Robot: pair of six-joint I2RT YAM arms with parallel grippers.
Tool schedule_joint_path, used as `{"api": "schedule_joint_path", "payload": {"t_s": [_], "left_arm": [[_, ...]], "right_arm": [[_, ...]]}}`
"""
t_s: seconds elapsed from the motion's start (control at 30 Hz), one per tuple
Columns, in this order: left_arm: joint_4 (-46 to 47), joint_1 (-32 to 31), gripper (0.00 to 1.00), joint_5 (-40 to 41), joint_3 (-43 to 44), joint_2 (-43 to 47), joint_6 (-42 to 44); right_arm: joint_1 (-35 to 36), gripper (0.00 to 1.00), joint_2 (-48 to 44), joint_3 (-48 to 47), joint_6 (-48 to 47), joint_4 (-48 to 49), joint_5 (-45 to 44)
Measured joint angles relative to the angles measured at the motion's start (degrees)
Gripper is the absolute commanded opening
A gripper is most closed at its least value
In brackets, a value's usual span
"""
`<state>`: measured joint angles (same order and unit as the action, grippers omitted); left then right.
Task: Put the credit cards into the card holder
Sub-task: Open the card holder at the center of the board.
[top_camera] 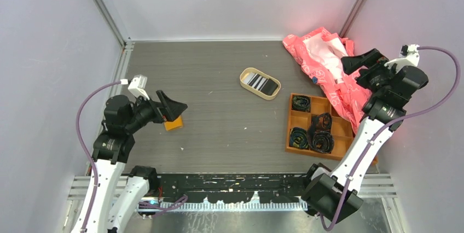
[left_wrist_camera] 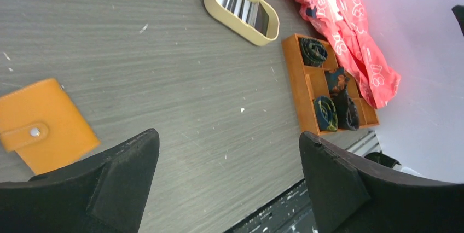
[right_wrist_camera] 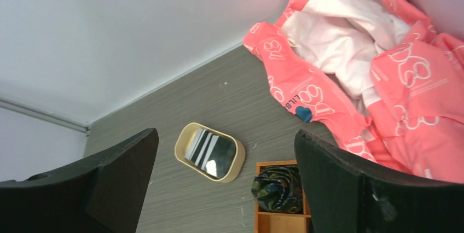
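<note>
Orange card holder [left_wrist_camera: 49, 118] lies well apart from beige tin [left_wrist_camera: 236, 25] and tray [left_wrist_camera: 294, 82].

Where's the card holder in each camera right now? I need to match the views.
Top external: card holder is left of centre, midway up, with only an orange corner showing.
Left wrist: card holder is at the left edge, lower half, lying closed.
Right wrist: not in view.
Shared landmark: the oval beige tin shows in all three views.
</note>
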<state>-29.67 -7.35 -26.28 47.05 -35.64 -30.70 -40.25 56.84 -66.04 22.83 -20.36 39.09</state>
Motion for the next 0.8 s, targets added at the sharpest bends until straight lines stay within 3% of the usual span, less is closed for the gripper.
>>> {"api": "schedule_joint_path", "payload": {"t_s": [0.13, 0.23, 0.3, 0.37, 0.47, 0.53, 0.63, 0.8], "left_arm": [[0.6, 0.0, 0.96, -1.4, -4.0, 2.0, -3.0], [0.7, 0.0, 0.96, -1.8, -6.7, 3.8, -4.9], [0.7, 0.0, 0.93, -1.8, -8.0, 4.8, -5.6], [1.0, 0.0, 0.92, -1.2, -9.4, 5.8, -6.9], [3.0, 0.0, 0.88, 1.1, -13.2, 6.9, -9.7], [4.6, 0.0, 0.86, 3.1, -17.3, 7.3, -12.5], [5.3, 0.0, 0.84, 5.9, -22.6, 7.3, -16.2], [5.9, 0.0, 0.83, 11.8, -26.6, 4.9, -21.4]], "right_arm": [[0.0, 1.0, 1.6, 3.1, 5.3, 6.2, 5.7], [0.6, 1.0, 4.3, 7.2, 13.0, 16.9, 14.8], [2.6, 0.99, 7.3, 9.2, 18.0, 24.2, 20.5], [6.8, 1.0, 9.9, 9.6, 18.0, 25.4, 24.4], [17.2, 0.99, 10.1, 8.3, 6.4, 12.7, 25.0], [28.0, 0.99, 9.8, 6.5, -3.2, 4.4, 22.1], [39.8, 0.99, 8.7, 6.1, -12.7, -1.7, 21.4], [41.5, 0.99, 8.9, 7.7, -20.9, -5.3, 18.9]]}}
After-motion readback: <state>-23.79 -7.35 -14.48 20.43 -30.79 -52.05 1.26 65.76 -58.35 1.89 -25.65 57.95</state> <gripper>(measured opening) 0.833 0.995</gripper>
